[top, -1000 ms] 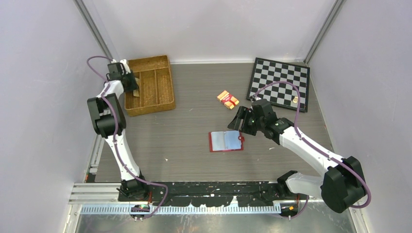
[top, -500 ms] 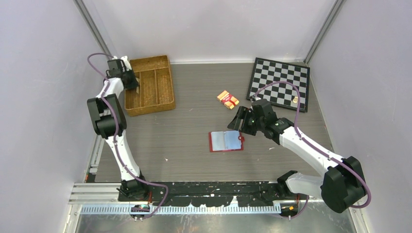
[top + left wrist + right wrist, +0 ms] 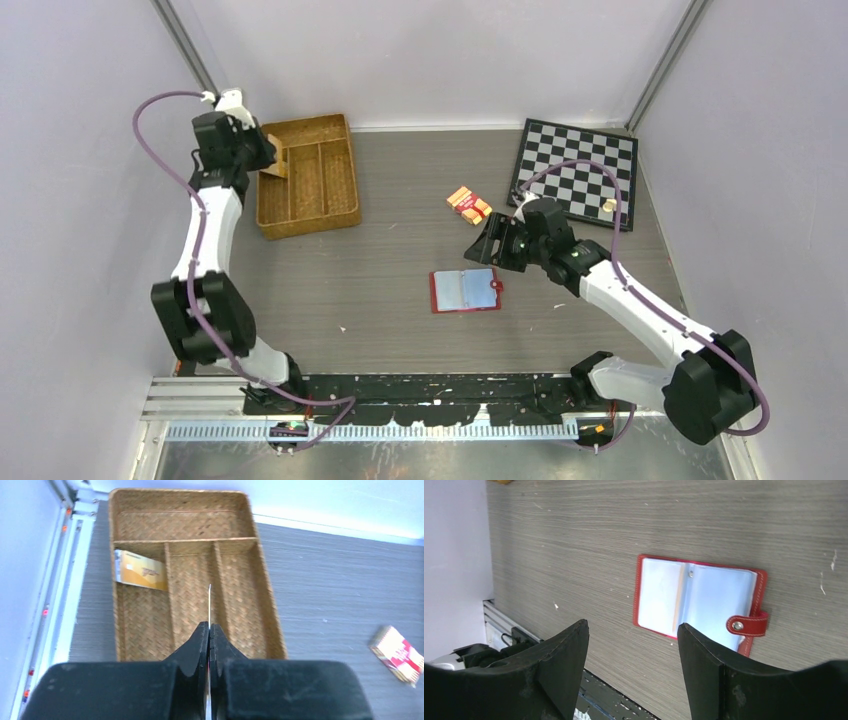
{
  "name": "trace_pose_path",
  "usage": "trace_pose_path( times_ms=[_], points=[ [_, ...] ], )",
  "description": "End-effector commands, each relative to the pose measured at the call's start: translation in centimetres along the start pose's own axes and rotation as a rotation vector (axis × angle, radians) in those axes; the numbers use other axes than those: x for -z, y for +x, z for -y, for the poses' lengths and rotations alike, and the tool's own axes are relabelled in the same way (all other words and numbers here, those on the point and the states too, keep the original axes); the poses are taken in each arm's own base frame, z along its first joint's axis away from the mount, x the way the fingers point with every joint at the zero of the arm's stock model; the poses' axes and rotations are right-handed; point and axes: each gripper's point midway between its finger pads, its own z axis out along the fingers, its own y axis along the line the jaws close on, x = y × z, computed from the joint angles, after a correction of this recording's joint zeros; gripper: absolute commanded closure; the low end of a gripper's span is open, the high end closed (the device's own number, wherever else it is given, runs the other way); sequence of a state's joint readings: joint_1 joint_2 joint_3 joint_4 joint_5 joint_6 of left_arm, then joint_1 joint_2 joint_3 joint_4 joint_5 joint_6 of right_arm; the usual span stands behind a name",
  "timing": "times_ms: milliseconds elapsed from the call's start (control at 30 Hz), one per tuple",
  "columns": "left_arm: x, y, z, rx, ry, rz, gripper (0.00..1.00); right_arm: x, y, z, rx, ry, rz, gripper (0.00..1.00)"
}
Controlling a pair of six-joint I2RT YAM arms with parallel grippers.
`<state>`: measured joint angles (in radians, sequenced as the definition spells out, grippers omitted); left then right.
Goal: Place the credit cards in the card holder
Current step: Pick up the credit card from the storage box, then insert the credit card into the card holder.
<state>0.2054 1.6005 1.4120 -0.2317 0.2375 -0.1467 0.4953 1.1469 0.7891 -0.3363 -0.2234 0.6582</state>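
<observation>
Top view: your left gripper hangs over the wicker tray at the far-left corner of the table. Your right gripper, fingers apart and holding nothing, hovers just beyond the card holder, which lies open near the table's middle. One banded pack sits between the card holder and the one chessboard at the far-right corner. Left wrist view: the left gripper is clamped on one credit card, seen edge-on above the tray, and a second card lies in the left compartment. That makes two cards counted and one card holder. Right wrist view: the card holder shows two clear sleeve pages, with its snap tab undone. Judged step: pickup of the first card, not yet delivered. Next you must carry it to the card holder and align its edge with a sleeve mouth.
</observation>
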Motion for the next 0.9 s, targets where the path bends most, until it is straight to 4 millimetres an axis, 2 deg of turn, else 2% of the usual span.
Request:
trace_pose_path(
  times_ms=[0, 167, 367, 500, 600, 733, 867],
  points=[
    [3.7, -0.9, 5.1, -0.001, 0.085, 0.082, 1.0, 2.1, -3.2, -4.6, 0.078, -0.166, 0.086, 0.29],
    [7.3, 0.6, 11.9, 0.075, 0.277, 0.06, 1.0, 3.9, -3.8, -8.0, 0.123, -0.316, 0.095, 0.28],
    [12.0, 2.5, 23.1, 0.165, 0.625, 0.004, 1.0, 6.0, -4.6, -11.5, 0.143, -0.443, 0.082, 0.24],
    [15.4, 2.8, 28.8, 0.284, 0.841, -0.001, 1.0, 6.7, -5.4, -12.8, 0.132, -0.487, 0.107, 0.23],
    [17.8, 3.9, 32.8, 0.344, 0.979, -0.029, 1.0, 6.8, -5.8, -13.9, 0.113, -0.532, 0.108, 0.23],
    [20.9, 5.6, 37.0, 0.338, 1.11, -0.084, 1.0, 7.1, -6.0, -14.6, 0.112, -0.57, 0.116, 0.23],
    [22.3, 5.8, 38.4, 0.376, 1.171, -0.079, 1.0, 7.1, -5.9, -14.3, 0.104, -0.564, 0.134, 0.24]
  ],
)
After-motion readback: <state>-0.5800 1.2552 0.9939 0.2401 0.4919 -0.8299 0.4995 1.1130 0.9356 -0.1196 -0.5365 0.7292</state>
